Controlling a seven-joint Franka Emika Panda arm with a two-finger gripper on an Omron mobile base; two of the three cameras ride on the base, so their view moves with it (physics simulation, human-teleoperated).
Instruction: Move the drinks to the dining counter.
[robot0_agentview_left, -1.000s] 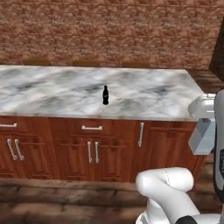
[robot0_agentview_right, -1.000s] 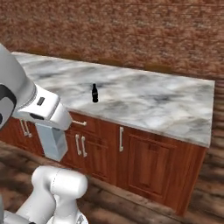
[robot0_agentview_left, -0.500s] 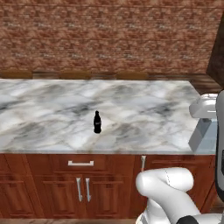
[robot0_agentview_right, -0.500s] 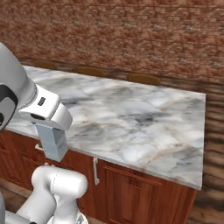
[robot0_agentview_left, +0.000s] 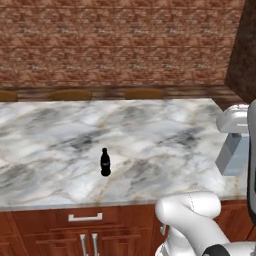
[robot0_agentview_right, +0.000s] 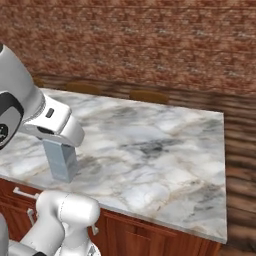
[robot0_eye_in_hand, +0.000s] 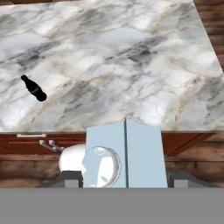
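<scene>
Across the wide slab of white-grey veined marble surface (robot0_agentview_left: 150, 135) over its reddish wood drawers, the small black cola-style bottle with a narrow neck (robot0_agentview_left: 105, 162) stands upright near the front edge, on its own, well apart from anything else. The taller pale grey-blue gable-top carton (robot0_agentview_right: 61, 159) is not on the slab yet: it hangs in the robot's hand (robot0_eye_in_hand: 126, 175) above the front edge, towards the right end as the left base camera sees it. The hand is clamped on the carton, the two dark tips set either side of its upper body, and from the camera on the hand I look down past the ridge and the round cap at the marble below. By my reckoning one drink is already delivered and this is the second arriving. The carton looks like thin board, light if half empty, and its walls would give under a hard squeeze, so holding it across the flat sides just below the gable seems sensible; it is tall for its footprint and might tip if released off level. It wants setting down flat, further in from the lip. The bottle looks rigid, smooth, and narrow at the neck; its round belly seems the better place to grip.
</scene>
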